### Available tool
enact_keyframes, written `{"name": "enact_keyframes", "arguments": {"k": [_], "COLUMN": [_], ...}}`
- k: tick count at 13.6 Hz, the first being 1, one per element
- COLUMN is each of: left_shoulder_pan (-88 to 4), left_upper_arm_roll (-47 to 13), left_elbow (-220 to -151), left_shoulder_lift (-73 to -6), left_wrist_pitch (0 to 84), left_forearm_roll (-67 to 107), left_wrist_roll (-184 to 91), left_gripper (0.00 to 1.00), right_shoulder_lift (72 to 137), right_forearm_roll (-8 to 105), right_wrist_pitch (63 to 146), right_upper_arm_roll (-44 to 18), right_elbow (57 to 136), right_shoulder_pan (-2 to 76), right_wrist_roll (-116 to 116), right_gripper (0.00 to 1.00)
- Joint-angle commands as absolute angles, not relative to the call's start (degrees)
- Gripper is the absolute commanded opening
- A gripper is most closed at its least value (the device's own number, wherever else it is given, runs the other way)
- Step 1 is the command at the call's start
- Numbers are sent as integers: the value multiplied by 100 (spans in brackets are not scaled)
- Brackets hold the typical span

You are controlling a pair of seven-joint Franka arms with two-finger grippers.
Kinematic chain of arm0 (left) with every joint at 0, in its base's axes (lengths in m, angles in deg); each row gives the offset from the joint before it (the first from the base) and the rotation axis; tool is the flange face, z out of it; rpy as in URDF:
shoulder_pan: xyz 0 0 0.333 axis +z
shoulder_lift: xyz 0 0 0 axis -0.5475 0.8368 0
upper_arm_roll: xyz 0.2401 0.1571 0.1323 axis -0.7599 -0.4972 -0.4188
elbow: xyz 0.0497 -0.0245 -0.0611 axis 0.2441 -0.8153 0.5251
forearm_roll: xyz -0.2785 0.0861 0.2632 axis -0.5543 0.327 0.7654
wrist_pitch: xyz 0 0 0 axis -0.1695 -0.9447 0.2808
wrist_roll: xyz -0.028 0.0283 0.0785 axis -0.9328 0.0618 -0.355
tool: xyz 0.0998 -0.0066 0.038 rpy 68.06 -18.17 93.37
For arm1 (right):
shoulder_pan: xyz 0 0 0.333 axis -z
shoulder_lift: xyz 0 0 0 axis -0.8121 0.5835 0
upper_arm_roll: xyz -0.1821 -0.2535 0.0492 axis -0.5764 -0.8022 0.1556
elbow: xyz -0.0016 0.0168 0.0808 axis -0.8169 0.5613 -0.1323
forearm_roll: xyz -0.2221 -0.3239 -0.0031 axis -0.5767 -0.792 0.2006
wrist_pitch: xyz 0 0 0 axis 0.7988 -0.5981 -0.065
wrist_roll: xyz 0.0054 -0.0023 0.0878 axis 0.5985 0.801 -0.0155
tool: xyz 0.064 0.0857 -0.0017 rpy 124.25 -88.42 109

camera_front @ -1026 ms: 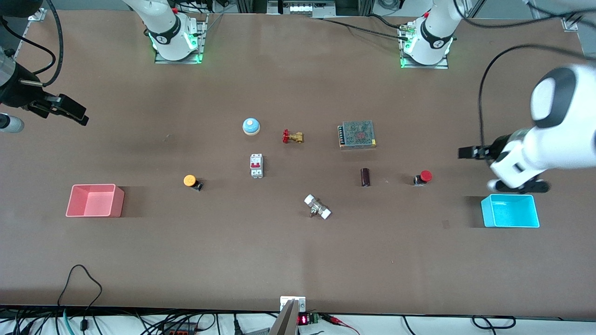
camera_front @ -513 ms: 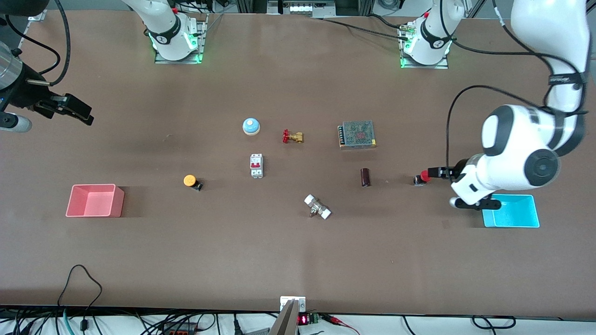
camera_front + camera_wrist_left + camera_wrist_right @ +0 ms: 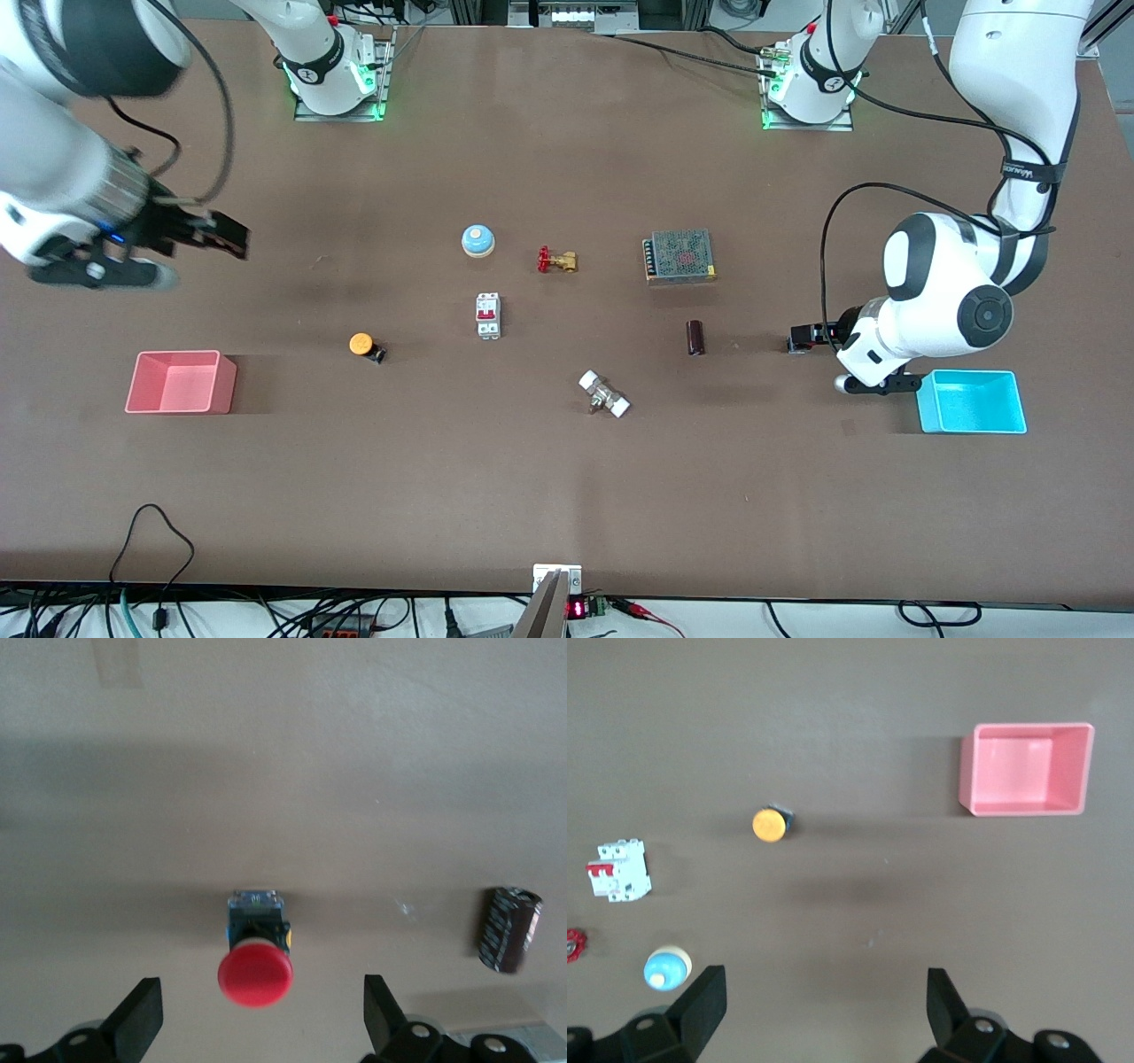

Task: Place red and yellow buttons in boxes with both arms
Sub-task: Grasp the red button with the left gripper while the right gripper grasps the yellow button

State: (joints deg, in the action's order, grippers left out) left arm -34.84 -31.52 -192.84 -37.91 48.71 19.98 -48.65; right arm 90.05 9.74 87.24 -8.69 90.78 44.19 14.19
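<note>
Resting nearest the front camera, the square cyan bin (image 3: 972,401) and pink bin (image 3: 182,382) are seen. Farther, the round red button (image 3: 256,967) is approached from above by the spread left gripper (image 3: 257,1019); the yellow button (image 3: 362,345) lies apart, the right gripper (image 3: 824,1014) raised, spread.

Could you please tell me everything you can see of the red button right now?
The red button has a round, matte red cap on a short black body with a bluish, pale block at its base. It stands upright on the brown table, untouched, near the cyan box. The left tool is open, its fingers still above the cap without contact.
</note>
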Motion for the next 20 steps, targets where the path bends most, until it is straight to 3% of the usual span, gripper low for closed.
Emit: {"name": "enact_keyframes", "arguments": {"k": [1, 7, 12, 17, 20], "left_shoulder_pan": [-3592, -3636, -3636, -3636, -3636], "left_upper_arm_roll": [-3181, -3172, -3172, -3172, -3172], "left_elbow": [-19814, -19913, -20036, -20018, -20018], "left_shoulder_lift": [-3835, -3703, -3597, -3527, -3536], "left_wrist_pitch": [5668, 5812, 6058, 6146, 6128], "left_forearm_roll": [2097, 2248, 2248, 2265, 2265], "left_wrist_roll": [-4899, -4899, -4899, -4908, -4908], "left_gripper": [100, 100, 100, 83, 63], "right_shoulder_lift": [9580, 10248, 10785, 10874, 10882], "right_forearm_roll": [1051, 1051, 1051, 1060, 1060], "right_wrist_pitch": [9343, 11530, 12007, 12025, 12156], "right_upper_arm_roll": [-910, -902, -875, -840, -823], "right_elbow": [9043, 9807, 9825, 10018, 10132], "right_shoulder_pan": [4279, 4261, 4130, 4050, 4050], "right_wrist_roll": [1426, 1453, 1541, 1550, 1550], "right_gripper": [100, 100, 100, 100, 100]}}
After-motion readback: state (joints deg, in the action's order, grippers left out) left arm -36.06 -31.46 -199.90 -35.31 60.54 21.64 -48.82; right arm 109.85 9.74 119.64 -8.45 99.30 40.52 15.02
